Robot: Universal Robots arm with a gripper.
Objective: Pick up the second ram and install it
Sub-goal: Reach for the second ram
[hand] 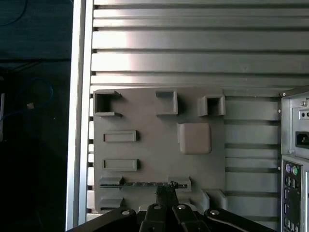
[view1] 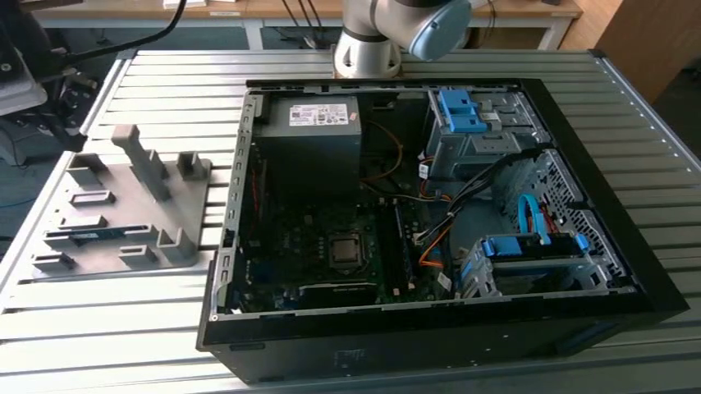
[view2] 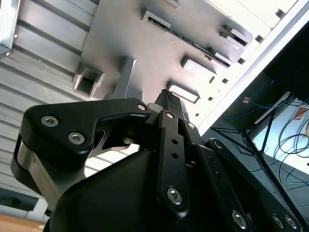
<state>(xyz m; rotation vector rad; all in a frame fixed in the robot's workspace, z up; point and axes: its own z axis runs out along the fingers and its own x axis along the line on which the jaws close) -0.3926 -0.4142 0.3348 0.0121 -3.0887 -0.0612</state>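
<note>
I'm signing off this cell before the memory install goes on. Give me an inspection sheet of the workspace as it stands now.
Surface: slatted metal table, carrying an open computer case and, on the exterior view's left, a grey fixture plate.
Job's things: the second ram stands on edge in a holder of the fixture plate, not yet picked up.
Clutter: nothing seen.
Grippers: the end effector is shut and holds nothing; it hangs over the fixture plate, near one end of the ram.
Cables: orange, black and blue cables run inside the case.
Surroundings: desks stand behind the table.
</note>
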